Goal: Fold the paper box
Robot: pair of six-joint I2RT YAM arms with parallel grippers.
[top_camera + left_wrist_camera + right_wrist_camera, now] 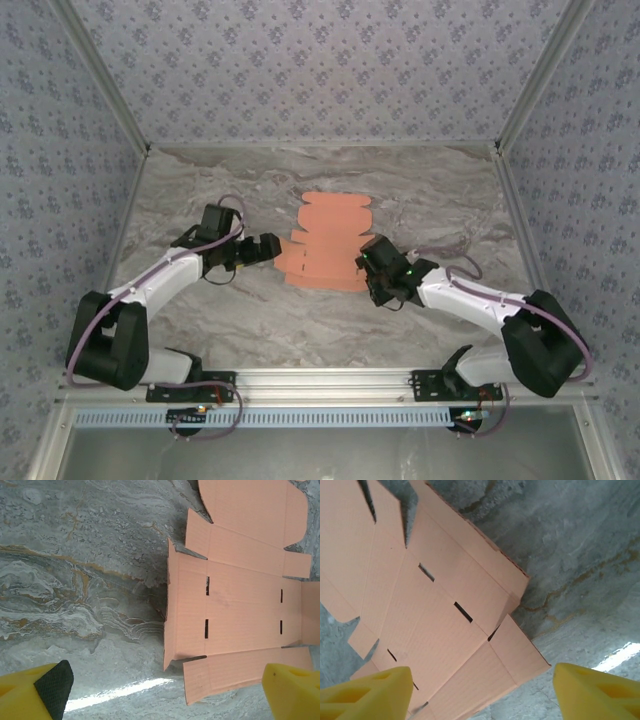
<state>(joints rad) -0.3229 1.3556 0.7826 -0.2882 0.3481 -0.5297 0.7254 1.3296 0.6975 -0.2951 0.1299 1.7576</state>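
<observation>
As for the paper box (325,245): lies as a flat, unfolded blank on the marble table (200,190), about in the middle, with flaps spread to all sides. Sits between the two arms, probably so that each one reaches its own edge.

As for the left gripper (268,250): hovers just beside the left edge of the blank, low over the table. Stands wide open and holds nothing. In the left wrist view, shows both yellow fingers (292,690) far apart, with a side flap (225,672) ahead of them. Seems placed there to steady or lift that side when needed.

As for the right gripper (372,258): stands at the near right corner of the blank. Open too, with nothing clamped. In the right wrist view, straddles the corner flap (515,655), one finger over the cardboard and the other over bare table. Cannot tell whether it touches the cardboard. Looks aimed to take this flap by its edge for a first fold.

No flap raised yet, so judged as the very beginning of the folding. Thin cardboard, likely to slide on the smooth table if pushed and not pinched.
</observation>
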